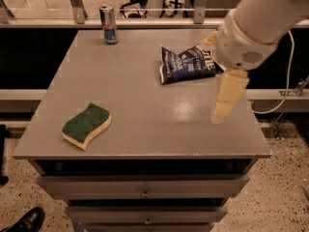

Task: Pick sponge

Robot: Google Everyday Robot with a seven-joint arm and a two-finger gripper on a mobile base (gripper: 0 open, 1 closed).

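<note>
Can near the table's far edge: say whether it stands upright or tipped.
Upright: the silver-and-blue drink can stands on its base on the grey table, rim up. The pale tool hangs near the dark blue chip bag.

One gripper [226, 93] hangs over the one table's [145, 93] right side, with one chip bag [187, 63] just behind it, one can [108, 24] far back-left, one sponge [86, 125] well left, and one shoe [29, 220] far below-left.
</note>
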